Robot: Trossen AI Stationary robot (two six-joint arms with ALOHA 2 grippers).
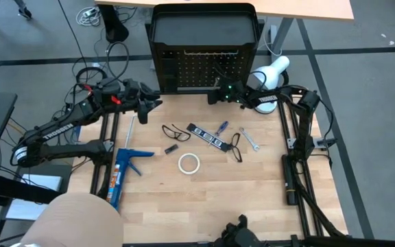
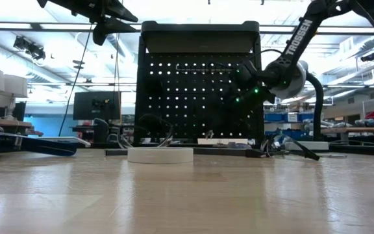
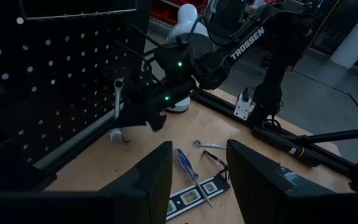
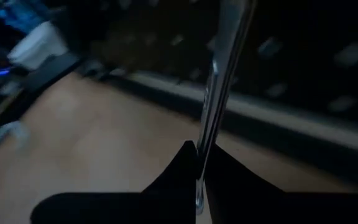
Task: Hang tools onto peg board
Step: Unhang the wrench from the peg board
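The peg board [image 1: 204,68] stands upright at the table's far edge. My right gripper [image 1: 214,95] is close to its face, shut on a silver wrench [image 3: 117,99]. On the table lie a white tape ring [image 1: 188,163], a black strip with white marks [image 1: 206,135], a blue-handled screwdriver [image 1: 221,127], a second silver wrench [image 1: 249,138] and two pairs of black-framed glasses, [image 1: 236,146]. My left gripper [image 3: 197,180] hangs open and empty above the table's far left, in front of the board's left end. My right gripper pinches the wrench's shaft [image 4: 202,155] between its two fingers, coming from the table's right and slanting down. The wrench stands roughly upright past the fingertips, its ring end [image 3: 119,83] up by the board's holes. Whether it touches the board, I cannot tell.
A white desk lamp [image 1: 269,79] stands at the board's right end, just behind my right arm. A blue caulking gun [image 1: 125,171] lies at the table's left. The near half of the wooden table [image 1: 238,206] holds nothing but the tape ring and part of the caulking gun.
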